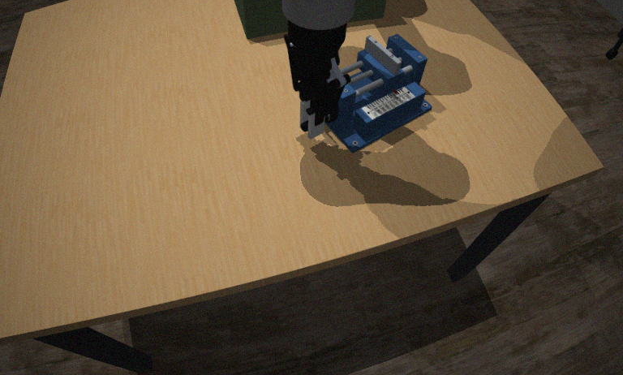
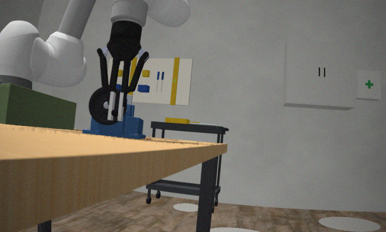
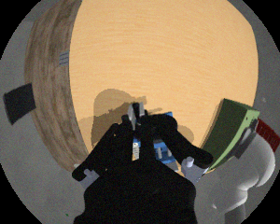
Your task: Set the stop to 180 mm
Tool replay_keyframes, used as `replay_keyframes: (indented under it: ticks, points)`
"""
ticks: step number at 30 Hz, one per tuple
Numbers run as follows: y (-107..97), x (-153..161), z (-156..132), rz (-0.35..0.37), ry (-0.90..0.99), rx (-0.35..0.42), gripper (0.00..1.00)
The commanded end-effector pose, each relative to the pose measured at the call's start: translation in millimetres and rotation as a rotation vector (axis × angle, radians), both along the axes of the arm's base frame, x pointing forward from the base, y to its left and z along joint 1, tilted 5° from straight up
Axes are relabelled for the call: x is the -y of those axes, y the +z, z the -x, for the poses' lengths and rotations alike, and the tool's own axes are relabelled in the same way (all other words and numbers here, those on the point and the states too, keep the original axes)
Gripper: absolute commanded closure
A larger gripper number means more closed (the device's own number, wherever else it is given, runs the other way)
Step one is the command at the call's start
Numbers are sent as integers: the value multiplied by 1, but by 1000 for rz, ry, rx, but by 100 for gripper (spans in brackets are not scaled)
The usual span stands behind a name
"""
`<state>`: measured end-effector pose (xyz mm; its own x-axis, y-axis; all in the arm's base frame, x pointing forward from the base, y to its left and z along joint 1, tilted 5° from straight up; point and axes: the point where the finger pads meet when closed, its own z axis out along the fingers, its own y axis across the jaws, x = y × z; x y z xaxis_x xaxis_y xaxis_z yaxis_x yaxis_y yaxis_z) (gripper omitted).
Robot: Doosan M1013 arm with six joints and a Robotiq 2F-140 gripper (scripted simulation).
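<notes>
The blue stop fixture (image 1: 346, 139) (image 2: 133, 125) (image 3: 164, 153) stands on the table. Its light grey stop plate (image 1: 383, 55) sits on rods near the far end block. The scale (image 1: 387, 105) (image 3: 135, 150) has a red pointer (image 1: 395, 92) towards its far end; its numbers are too small to read. The black handwheel (image 2: 97, 108) is on the fixture's near end, largely hidden by the gripper in the top view. My gripper (image 1: 310, 120) (image 2: 116, 106) (image 3: 137, 107) points down, shut on the handwheel's crank handle (image 2: 114, 113), at the wheel's lower right in the exterior view.
A green block (image 1: 264, 15) (image 2: 36, 108) (image 3: 229, 128) stands behind the fixture, under the arm's base. The wooden table (image 1: 161, 169) has its edge beyond the fixture's scale side. A dark cart (image 2: 187, 127) stands beyond the table.
</notes>
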<state>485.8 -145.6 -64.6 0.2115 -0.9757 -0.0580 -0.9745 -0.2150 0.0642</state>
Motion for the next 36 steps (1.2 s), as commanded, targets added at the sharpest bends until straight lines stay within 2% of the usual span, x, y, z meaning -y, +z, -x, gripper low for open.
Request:
replay_keyframes:
  ticks: [1,15,36]
  points:
    - [3,0,-2,0,1,0,96]
    - [28,0,-6,0,1,0,96]
    - [49,4,6,0,1,0,96]
